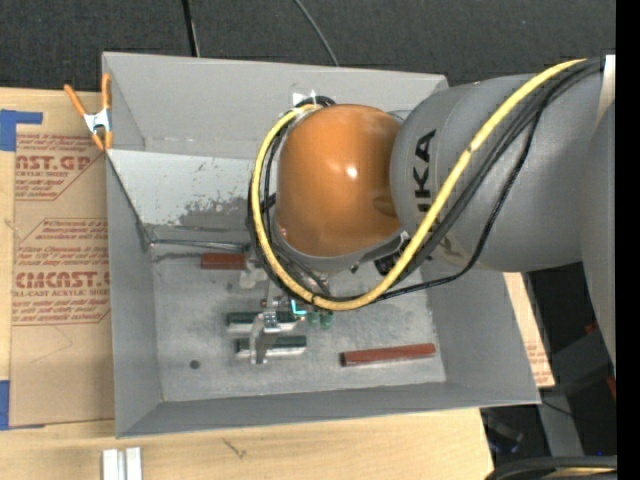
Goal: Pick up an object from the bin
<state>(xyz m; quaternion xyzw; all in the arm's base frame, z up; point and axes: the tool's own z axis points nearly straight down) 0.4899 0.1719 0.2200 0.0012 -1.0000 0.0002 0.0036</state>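
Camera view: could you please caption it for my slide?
Arm's open gripper down in the bin, near a long red bar.

So there are basically two candidates in the bin point(180, 188), plus a speck. The bigger one is a long reddish-brown bar point(388, 354), slim and straight. It's lying flat on the grey floor at the near right, roughly parallel to the near wall, with its right end tipped a touch farther away. Nothing's touching it.

The other is a shorter reddish-brown piece point(222, 261), same colour, also flat. It's on the left at the far edge of the floor, just where the sloped wall starts. Its right end is hidden, so no idea how long it is. The two are well apart.

There's also a tiny dark speck point(195, 364) at near left, too small to identify.
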